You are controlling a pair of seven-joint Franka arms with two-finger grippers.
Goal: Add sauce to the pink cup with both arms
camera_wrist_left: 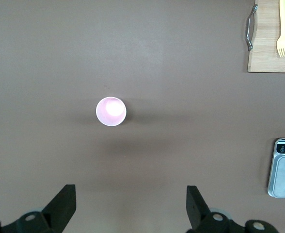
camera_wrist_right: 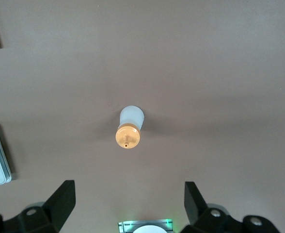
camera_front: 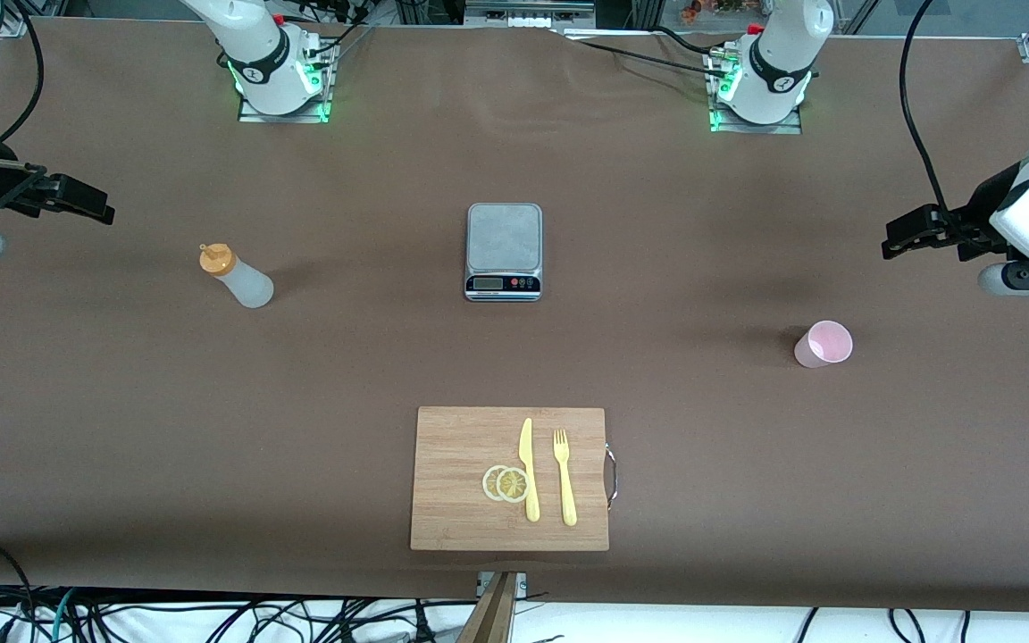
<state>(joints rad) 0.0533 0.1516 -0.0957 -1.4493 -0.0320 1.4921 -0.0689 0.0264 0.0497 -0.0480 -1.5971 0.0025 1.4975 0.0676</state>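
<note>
The sauce bottle (camera_front: 238, 278), whitish with an orange nozzle cap, stands upright on the brown table toward the right arm's end. In the right wrist view it (camera_wrist_right: 129, 127) is seen from above. My right gripper (camera_front: 96, 210) is open and empty, high over the table at that end, apart from the bottle; it also shows in its wrist view (camera_wrist_right: 128, 200). The pink cup (camera_front: 824, 345) stands upright and looks empty toward the left arm's end, also in the left wrist view (camera_wrist_left: 111, 111). My left gripper (camera_front: 895, 243) hangs open and empty over that end (camera_wrist_left: 131, 204), apart from the cup.
A silver kitchen scale (camera_front: 503, 251) sits mid-table between the bottle and the cup. Nearer the front camera lies a wooden cutting board (camera_front: 452, 446) with a yellow knife (camera_front: 528, 469), a yellow fork (camera_front: 564, 478) and two lemon slices (camera_front: 506, 483).
</note>
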